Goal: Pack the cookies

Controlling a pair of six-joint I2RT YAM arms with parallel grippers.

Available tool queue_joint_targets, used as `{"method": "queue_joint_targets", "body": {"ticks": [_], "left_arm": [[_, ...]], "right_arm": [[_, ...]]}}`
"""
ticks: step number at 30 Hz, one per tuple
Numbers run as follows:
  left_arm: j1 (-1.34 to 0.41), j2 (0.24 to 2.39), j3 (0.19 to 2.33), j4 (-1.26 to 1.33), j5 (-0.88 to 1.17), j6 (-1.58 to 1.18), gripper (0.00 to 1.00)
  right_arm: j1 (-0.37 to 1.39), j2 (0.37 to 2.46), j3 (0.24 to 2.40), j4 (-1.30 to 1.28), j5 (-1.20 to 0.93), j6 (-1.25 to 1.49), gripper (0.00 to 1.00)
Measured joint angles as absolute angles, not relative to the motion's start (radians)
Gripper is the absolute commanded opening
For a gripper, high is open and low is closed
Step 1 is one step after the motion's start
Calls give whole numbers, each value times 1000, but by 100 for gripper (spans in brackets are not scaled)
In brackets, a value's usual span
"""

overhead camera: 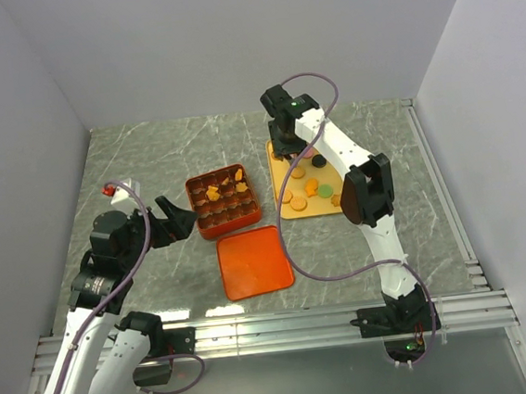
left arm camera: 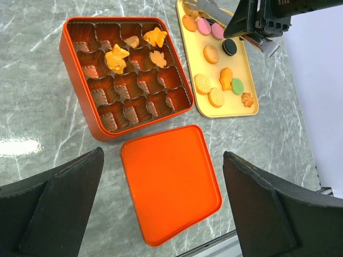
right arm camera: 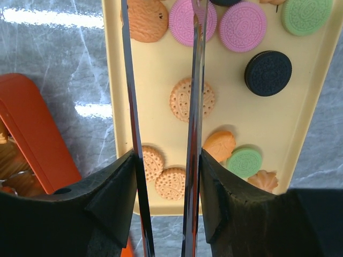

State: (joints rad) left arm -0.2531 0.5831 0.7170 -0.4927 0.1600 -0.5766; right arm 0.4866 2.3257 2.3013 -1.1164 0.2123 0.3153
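Observation:
Several cookies [left arm camera: 210,54] lie on a yellow tray [right arm camera: 155,69]: tan, pink [right arm camera: 242,25], green and black [right arm camera: 268,73] ones. A few orange cookies [left arm camera: 117,59] sit in cells of the orange-red gridded box [overhead camera: 224,201]. My right gripper [right arm camera: 166,182] holds a pair of metal tweezers [right arm camera: 130,107], whose blades stand apart over the tray's far end; their tips run off the top of the right wrist view. My left gripper [left arm camera: 163,203] hangs open just left of the box, holding nothing.
The lid [overhead camera: 254,261] lies on the marble table just in front of the box, and the tray [overhead camera: 287,209] lies right of the box. Grey walls close in the left, back and right. A metal rail [overhead camera: 275,326] runs along the near edge.

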Motion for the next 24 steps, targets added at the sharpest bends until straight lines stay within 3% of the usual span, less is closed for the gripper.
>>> {"method": "queue_joint_targets", "body": {"ticks": [6,15,24], "left_arm": [[-253,577,717,-493,160,-577,99],[-253,571,717,-493,159,-577,99],[-253,566,717,-493,152,-577,99]], "right_arm": [[487,2329,2301,-1123,205,315,53],[488,2354,2294,-1158,202,313,37],[492,2370,2294,-1180,199,313,33]]}}
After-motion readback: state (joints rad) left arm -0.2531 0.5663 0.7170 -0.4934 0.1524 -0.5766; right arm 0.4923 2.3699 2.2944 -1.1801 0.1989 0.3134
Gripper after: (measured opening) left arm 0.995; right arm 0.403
